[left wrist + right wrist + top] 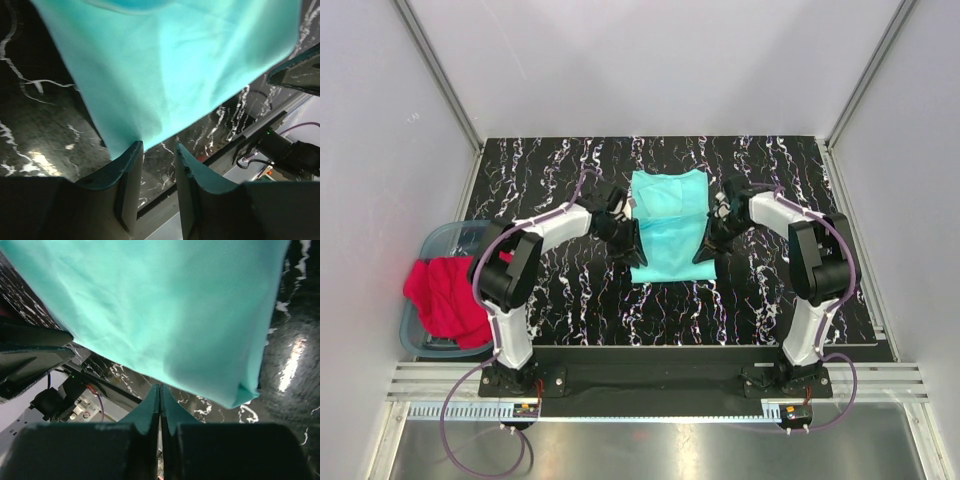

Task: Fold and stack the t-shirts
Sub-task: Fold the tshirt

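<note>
Jaws on the left arm (555,222) stand partly open with a clear gap and nothing in it. One corner of the mint-teal t-shirt (668,225) ends right at one jaw's tip. Jaws on the right arm (775,210) are pressed flat together, tips right at the shirt's hem; cannot tell if any cloth is pinched.

The shirt lies mid-bench, folded to a narrow oblong with its long sides running near to far. The left jaws are at its left long edge and the right jaws at its right long edge, so both arms flank it closely. The near hem is straight and slightly wider than the far end.

The black white-veined bench (560,310) shows bare surface beyond the shirt's far edge up to the back wall (660,70). There is also a bare strip between the near hem and the arm bases, and bare patches outboard of each arm. Both elbows bulk over the bench on either side of the shirt.

A blue-grey plastic tub (440,240) sits off the bench's left edge against the side wall. The red t-shirt (445,295) is heaped in it, spilling over the rim and reaching the left arm's dark elbow joint. White panels close in on the left, right and far sides, with metal posts (445,75) at the far corners. A slotted rail (660,382) runs along the near edge, and purple cables (470,440) loop from the bases.
</note>
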Robot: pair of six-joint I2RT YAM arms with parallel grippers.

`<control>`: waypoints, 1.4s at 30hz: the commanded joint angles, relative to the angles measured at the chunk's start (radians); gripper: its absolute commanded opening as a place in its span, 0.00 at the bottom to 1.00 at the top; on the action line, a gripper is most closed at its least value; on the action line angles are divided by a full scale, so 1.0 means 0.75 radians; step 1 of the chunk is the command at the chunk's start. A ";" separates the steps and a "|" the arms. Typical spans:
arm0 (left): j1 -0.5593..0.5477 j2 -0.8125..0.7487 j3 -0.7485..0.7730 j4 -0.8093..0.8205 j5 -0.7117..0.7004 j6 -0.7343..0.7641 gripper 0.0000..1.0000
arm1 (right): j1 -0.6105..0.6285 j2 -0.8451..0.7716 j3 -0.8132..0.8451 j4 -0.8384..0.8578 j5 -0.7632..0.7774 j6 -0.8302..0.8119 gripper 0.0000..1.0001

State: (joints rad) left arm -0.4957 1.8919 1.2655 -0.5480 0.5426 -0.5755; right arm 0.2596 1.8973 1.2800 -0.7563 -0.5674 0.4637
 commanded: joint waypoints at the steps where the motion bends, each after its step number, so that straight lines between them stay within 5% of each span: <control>1: 0.013 0.034 -0.053 0.084 0.000 0.025 0.35 | -0.045 0.019 -0.085 0.120 -0.065 -0.015 0.02; 10: -0.006 -0.025 -0.243 0.134 -0.036 0.076 0.34 | -0.093 -0.079 -0.461 0.211 -0.102 0.046 0.00; 16: -0.037 -0.287 -0.205 0.019 -0.061 0.080 0.54 | -0.093 -0.341 -0.378 0.010 -0.047 0.006 0.03; 20: -0.002 -0.332 -0.105 0.025 -0.020 0.096 0.58 | -0.090 -0.354 -0.245 -0.057 0.057 -0.056 0.21; 24: 0.072 -0.183 0.071 0.043 0.033 0.192 0.57 | -0.099 -0.235 -0.132 -0.045 0.147 -0.097 0.61; 26: 0.098 -0.077 0.169 0.041 0.021 0.233 0.60 | -0.101 -0.194 -0.079 -0.014 0.223 -0.111 0.65; 42: 0.113 0.314 0.487 0.146 -0.049 0.387 0.65 | -0.111 0.168 0.334 -0.041 0.491 -0.254 0.47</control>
State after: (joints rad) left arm -0.4084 2.0987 1.5589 -0.4889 0.5144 -0.3115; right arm 0.1822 1.9930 1.4685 -0.7689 -0.2420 0.3103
